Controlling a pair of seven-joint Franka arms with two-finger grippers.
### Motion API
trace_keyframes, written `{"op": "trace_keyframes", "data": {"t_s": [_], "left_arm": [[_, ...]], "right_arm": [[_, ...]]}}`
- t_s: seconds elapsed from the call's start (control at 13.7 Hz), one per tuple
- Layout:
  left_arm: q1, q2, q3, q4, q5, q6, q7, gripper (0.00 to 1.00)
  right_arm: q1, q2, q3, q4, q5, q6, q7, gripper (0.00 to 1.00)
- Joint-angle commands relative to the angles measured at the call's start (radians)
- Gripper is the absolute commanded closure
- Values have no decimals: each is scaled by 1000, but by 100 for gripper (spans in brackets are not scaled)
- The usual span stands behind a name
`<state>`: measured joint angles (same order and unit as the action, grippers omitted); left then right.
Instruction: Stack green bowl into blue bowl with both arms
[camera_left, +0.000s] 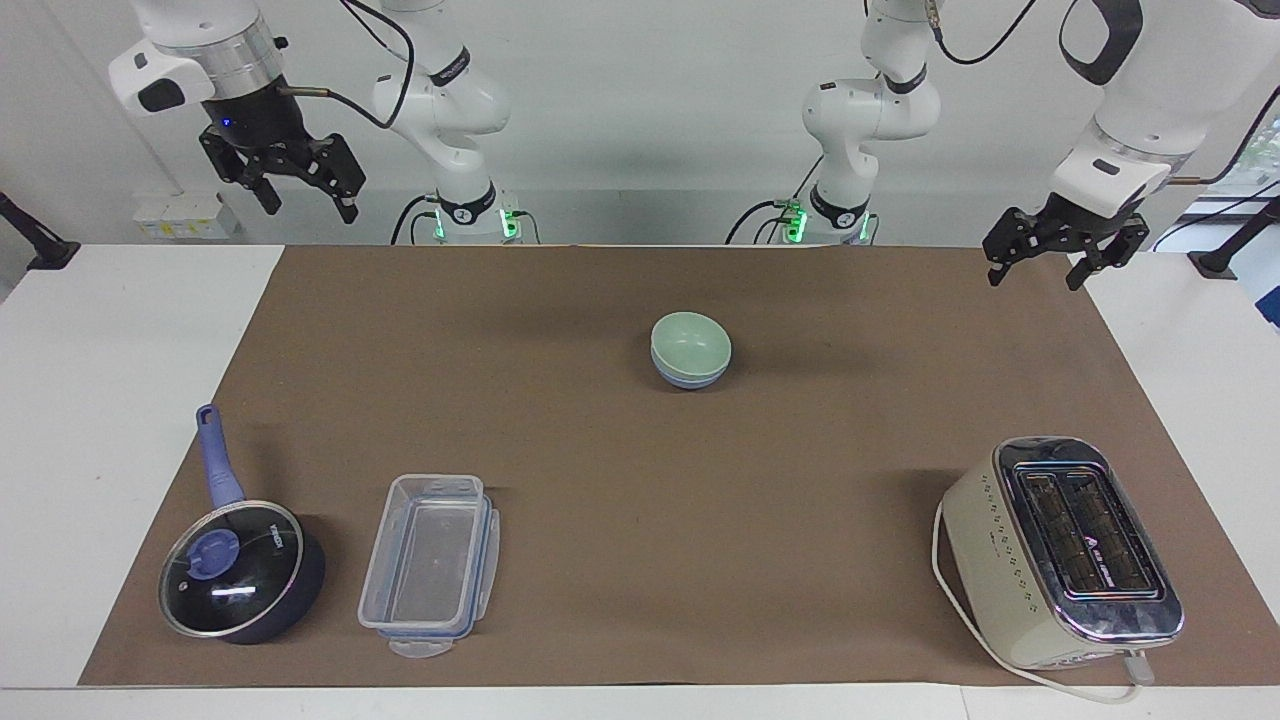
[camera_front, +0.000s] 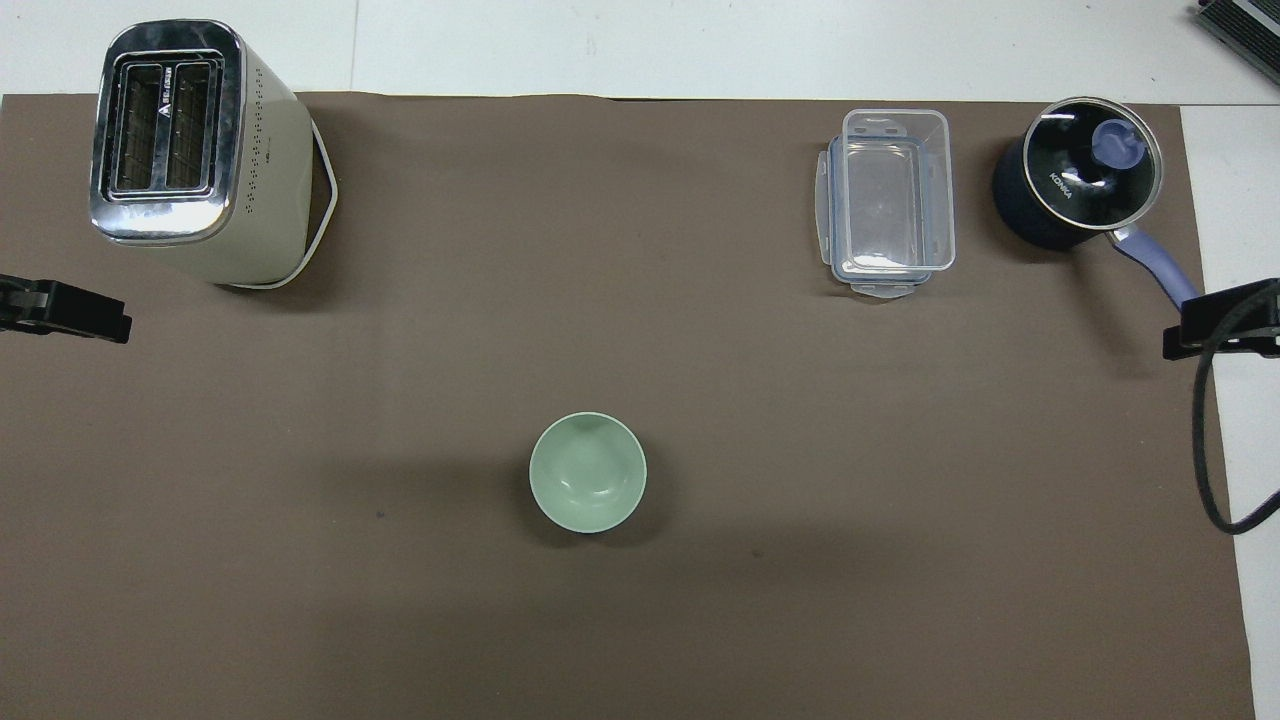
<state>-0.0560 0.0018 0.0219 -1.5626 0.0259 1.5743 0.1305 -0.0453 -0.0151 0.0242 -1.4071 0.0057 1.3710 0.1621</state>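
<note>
The green bowl (camera_left: 690, 340) sits upright, nested in the blue bowl (camera_left: 688, 378), which only the facing view shows; the left gripper (camera_left: 1040, 265) and right gripper (camera_left: 300, 195) hang spread and empty.

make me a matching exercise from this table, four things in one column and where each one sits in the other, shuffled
Things:
1. green bowl
2. toaster
3. saucepan
4. clear container

Places:
A. toward the left arm's end of the table, farther from the robots than the bowls
B. beside the saucepan, between it and the middle of the mat
C. nested in the blue bowl, mid-mat
D. nearest the right arm's end of the table, glass lid on

Pairs: 1-C, 2-A, 3-D, 4-B
</note>
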Motion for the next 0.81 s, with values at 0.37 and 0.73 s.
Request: {"op": "trace_keyframes", "data": {"t_s": [0.37,0.73], "left_arm": [[15,-3,-11,6,14,-14,-2,0],[15,-3,-11,6,14,-14,-2,0]], "right_arm": [[-5,-22,-3,-24,-6,-18,-26,0],[-5,-22,-1,-23,-4,-10,-24,0]]}}
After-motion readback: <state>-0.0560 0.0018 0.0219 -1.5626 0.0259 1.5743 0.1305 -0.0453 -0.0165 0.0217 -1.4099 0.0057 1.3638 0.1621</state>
